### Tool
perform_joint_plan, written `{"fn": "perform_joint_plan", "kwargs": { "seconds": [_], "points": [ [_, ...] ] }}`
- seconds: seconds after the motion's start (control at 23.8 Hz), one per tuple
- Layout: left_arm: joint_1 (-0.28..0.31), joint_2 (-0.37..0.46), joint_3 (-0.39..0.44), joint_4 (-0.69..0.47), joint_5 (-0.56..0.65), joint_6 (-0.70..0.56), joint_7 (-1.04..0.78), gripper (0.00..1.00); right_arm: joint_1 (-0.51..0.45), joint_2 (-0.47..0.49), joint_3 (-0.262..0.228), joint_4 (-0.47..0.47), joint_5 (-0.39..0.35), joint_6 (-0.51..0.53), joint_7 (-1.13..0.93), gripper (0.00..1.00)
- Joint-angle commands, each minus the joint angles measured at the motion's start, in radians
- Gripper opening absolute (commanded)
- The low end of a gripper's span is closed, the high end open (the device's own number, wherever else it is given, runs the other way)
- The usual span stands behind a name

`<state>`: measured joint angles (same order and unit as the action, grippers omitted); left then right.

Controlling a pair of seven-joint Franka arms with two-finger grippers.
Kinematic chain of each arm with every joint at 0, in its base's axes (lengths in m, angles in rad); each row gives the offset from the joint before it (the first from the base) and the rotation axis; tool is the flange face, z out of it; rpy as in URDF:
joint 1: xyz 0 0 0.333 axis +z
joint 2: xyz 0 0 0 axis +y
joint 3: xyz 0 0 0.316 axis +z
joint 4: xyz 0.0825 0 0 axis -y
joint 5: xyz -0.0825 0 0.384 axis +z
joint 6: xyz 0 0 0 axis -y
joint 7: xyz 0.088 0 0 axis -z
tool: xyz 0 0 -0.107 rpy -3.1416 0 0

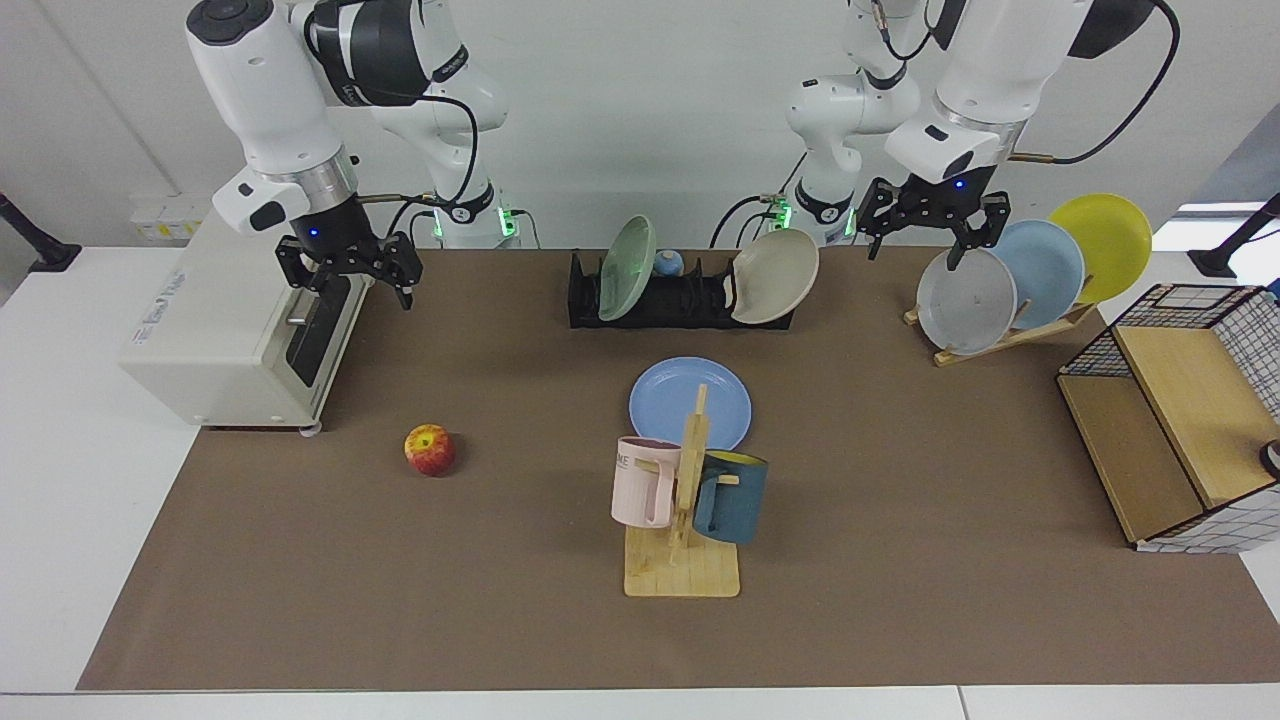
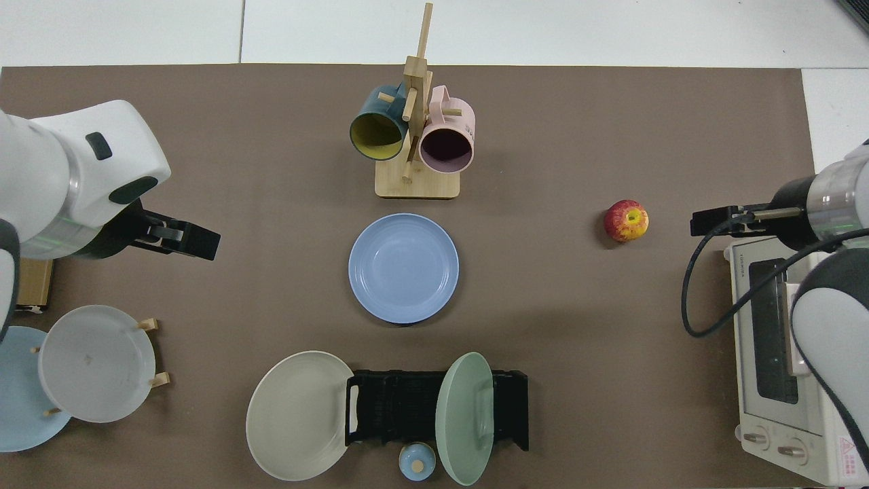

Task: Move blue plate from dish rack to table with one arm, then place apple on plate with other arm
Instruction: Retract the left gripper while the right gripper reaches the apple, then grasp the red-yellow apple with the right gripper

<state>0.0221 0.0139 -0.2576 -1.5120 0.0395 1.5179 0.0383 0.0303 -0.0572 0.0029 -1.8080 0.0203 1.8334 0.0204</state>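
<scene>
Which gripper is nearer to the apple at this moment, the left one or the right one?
Right. The right gripper hangs open by the toaster oven, a short way from the apple. The left gripper is open above the wooden plate stand, beyond the blue plate.

"TOSHIBA" on toaster oven (image 2: 781, 353); "ME" on pink mug (image 1: 641, 482).

blue plate (image 1: 690, 402): flat on the table (image 1: 900, 600), in front of the dish rack (image 1: 680, 300)
apple (image 1: 430, 449): on the table, well apart from the blue plate, on the right gripper's side
left gripper (image 1: 935, 230): raised, well apart from the blue plate
right gripper (image 1: 348, 270): raised behind the apple
</scene>
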Motion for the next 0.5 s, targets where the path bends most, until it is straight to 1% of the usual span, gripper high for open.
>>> {"fn": "perform_joint_plan", "kwargs": {
  "seconds": [0.0,0.08,0.21,0.29,0.46],
  "points": [
    [0.004,-0.012,0.009,-0.022,0.007,-0.019,-0.011,1.0,-0.03,0.13,0.006,-0.013,0.02,0.119,-0.053,1.0],
    [0.004,-0.012,0.009,-0.02,0.005,-0.018,-0.023,1.0,-0.021,0.193,0.008,-0.014,0.02,0.194,-0.05,1.0],
    [0.004,-0.014,0.009,-0.022,-0.004,-0.028,-0.093,1.0,-0.015,0.269,0.008,-0.021,0.018,0.3,-0.054,1.0],
    [0.006,-0.014,0.009,-0.019,-0.026,-0.028,-0.129,1.0,-0.015,0.315,0.008,-0.025,0.015,0.351,-0.062,1.0],
    [0.01,-0.026,0.011,-0.017,-0.026,-0.042,-0.164,1.0,-0.015,0.394,0.008,-0.04,0.01,0.446,-0.077,1.0]
  ]
}}
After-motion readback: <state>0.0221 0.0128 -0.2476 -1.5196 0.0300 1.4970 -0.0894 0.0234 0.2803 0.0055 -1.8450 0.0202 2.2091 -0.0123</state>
